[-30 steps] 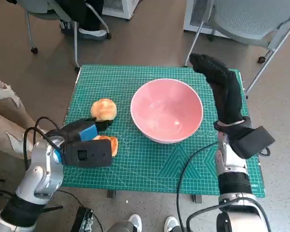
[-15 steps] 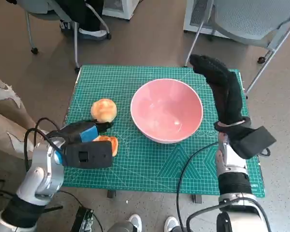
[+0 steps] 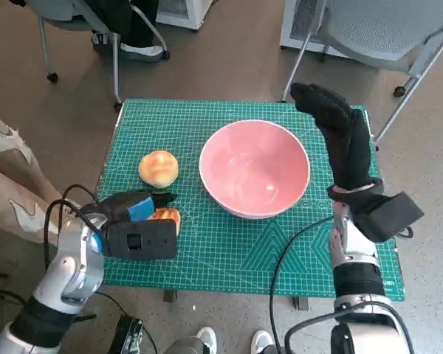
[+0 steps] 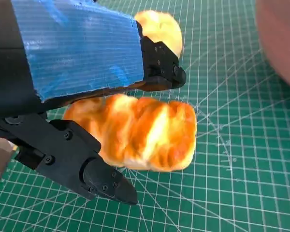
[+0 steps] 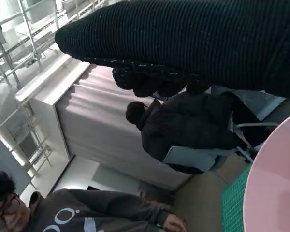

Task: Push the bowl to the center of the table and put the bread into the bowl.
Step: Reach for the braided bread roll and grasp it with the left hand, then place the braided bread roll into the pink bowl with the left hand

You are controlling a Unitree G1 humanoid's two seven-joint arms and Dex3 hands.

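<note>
Left hand (image 4: 72, 72) fingers (image 4: 106, 181) around bread (image 4: 145, 130), seemingly gripped; right hand (image 3: 343, 140) fingers extended, beside bowl (image 3: 255, 168)

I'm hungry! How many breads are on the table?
2. A round bread roll lies on the green mat left of the pink bowl. A toasted bread piece sits between the left hand's fingers, nearer the robot.

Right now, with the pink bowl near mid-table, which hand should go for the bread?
Left. The blue-taped left hand already brackets the golden elongated bread piece, fingers on both sides. The gloved right hand stands beyond the pink bowl, far from either bread, including the round bun.
</note>
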